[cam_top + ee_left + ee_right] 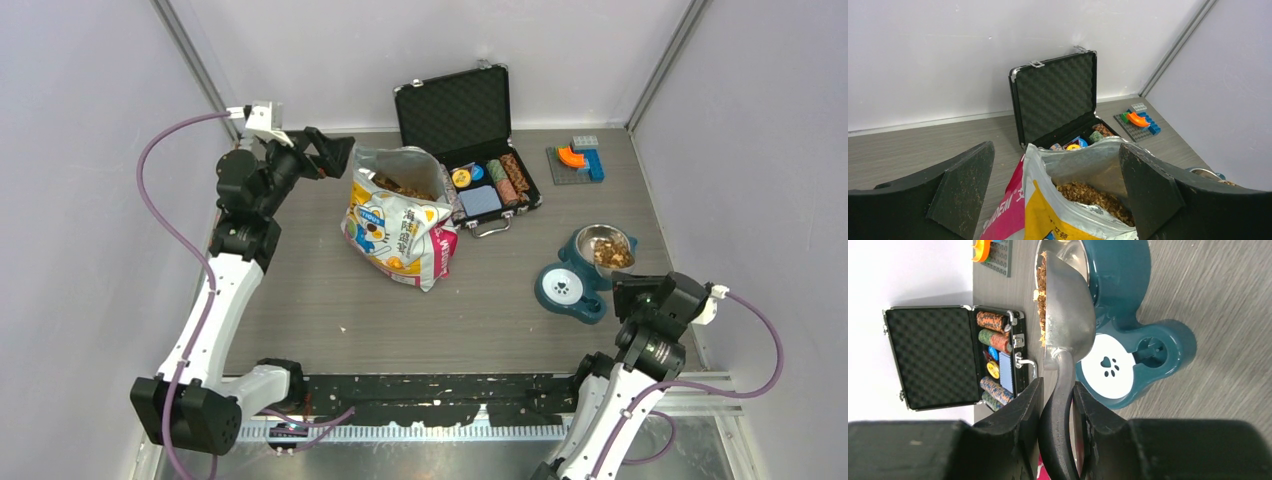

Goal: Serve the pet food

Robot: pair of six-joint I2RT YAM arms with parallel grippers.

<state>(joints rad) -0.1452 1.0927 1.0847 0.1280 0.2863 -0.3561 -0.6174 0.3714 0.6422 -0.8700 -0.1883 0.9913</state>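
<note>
Our right gripper (1056,387) pinches the scoop (1070,310) of pet food (1041,295) near the grey bench's (330,300) right edge, left gripper (1055,165) spread, pale walls (330,60).

A black case (455,105) sits open at the far side of the grey wood-grain table (330,300), its foam-lined lid upright. Rows of striped poker chips (515,175) fill its tray. To its right, apart, a grey baseplate (562,170) carries blue bricks and an orange curved piece (571,156).
</note>
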